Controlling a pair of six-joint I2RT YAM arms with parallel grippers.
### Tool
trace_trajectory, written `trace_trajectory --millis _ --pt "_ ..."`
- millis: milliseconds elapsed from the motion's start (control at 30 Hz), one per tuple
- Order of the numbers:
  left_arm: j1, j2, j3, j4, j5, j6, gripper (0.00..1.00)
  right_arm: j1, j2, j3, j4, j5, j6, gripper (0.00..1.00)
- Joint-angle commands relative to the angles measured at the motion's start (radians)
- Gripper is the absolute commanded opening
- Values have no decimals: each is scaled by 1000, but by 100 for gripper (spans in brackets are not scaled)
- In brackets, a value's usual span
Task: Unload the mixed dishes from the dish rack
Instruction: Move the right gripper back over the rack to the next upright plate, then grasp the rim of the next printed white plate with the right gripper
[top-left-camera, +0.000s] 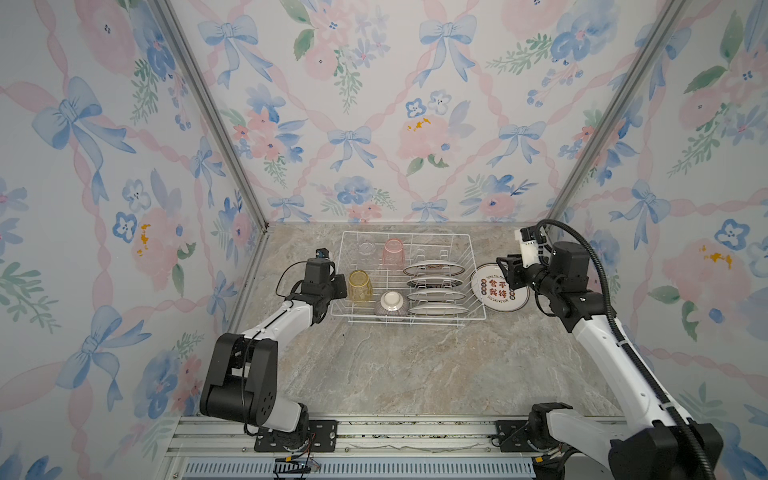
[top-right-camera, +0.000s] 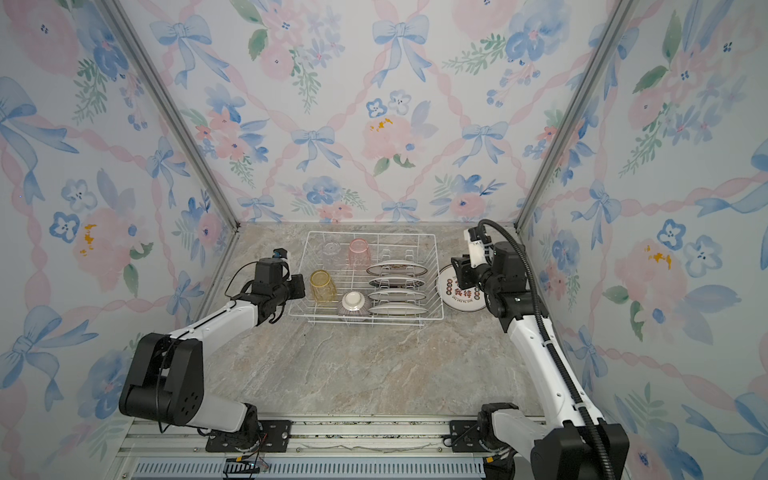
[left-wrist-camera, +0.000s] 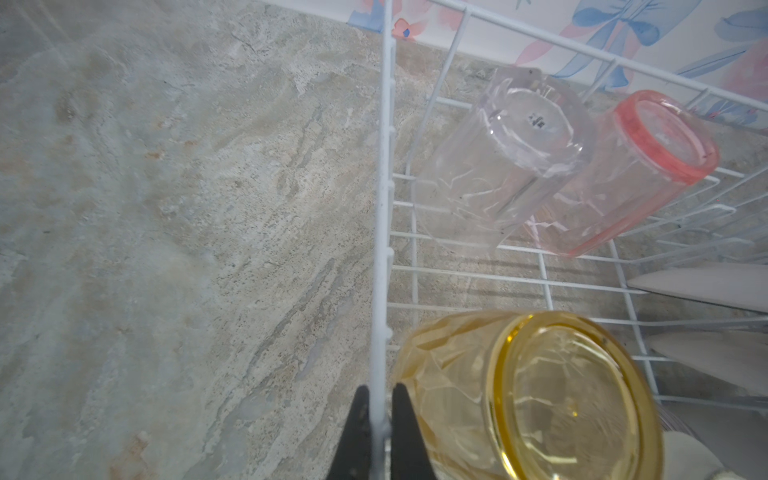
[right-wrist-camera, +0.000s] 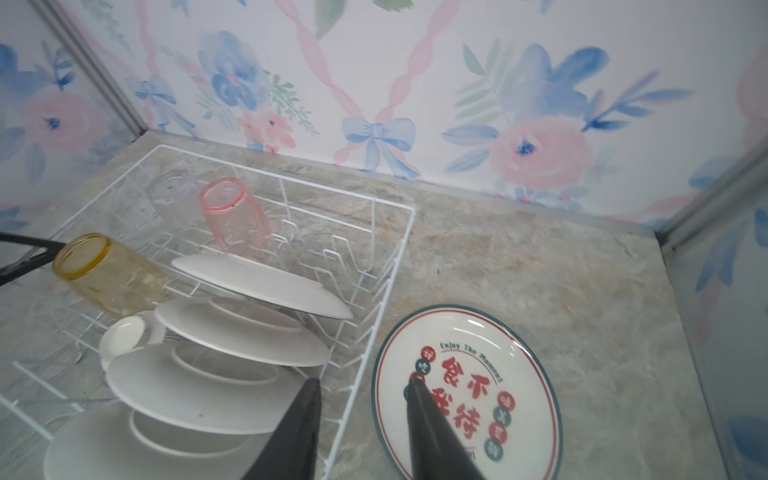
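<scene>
The white wire dish rack (top-left-camera: 415, 318) stands at the back of the table. In it are a clear tumbler (top-left-camera: 367, 249), a pink tumbler (top-left-camera: 393, 251) and a yellow tumbler (top-left-camera: 360, 286), all upside down, plus a striped bowl (top-left-camera: 390, 305) and several plates (top-left-camera: 434, 270) on edge in the slots. One printed plate (top-left-camera: 498, 289) lies flat on the table just right of the rack. My left gripper (left-wrist-camera: 380, 399) is shut on the rack's left rim wire, beside the yellow tumbler (left-wrist-camera: 528, 395). My right gripper (right-wrist-camera: 365, 380) hangs open and empty above the flat plate (right-wrist-camera: 519, 374) and the rack's right rim.
Floral walls close in at the back and on both sides, with metal corner posts (top-left-camera: 208, 112). The marble tabletop (top-left-camera: 415, 374) stretches in front of the rack. An aluminium rail (top-left-camera: 415, 432) with both arm bases runs along the front edge.
</scene>
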Motion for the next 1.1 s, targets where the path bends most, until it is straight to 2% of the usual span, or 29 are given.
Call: trace_trajectory --millis 0,167,367,700,1067 --pt "1 27 17 -22 -3 -7 0 104 27 33 -8 96 -210 39" --pt "1 25 14 -11 3 -7 0 242 149 159 -132 170 -344 39" --pt "1 20 13 -8 10 -5 0 326 295 253 -188 266 -448 38" --pt "1 24 6 3 12 -7 0 379 421 362 -245 352 -546 38" --pt "1 30 -5 20 12 -10 0 396 507 434 -316 361 -565 38"
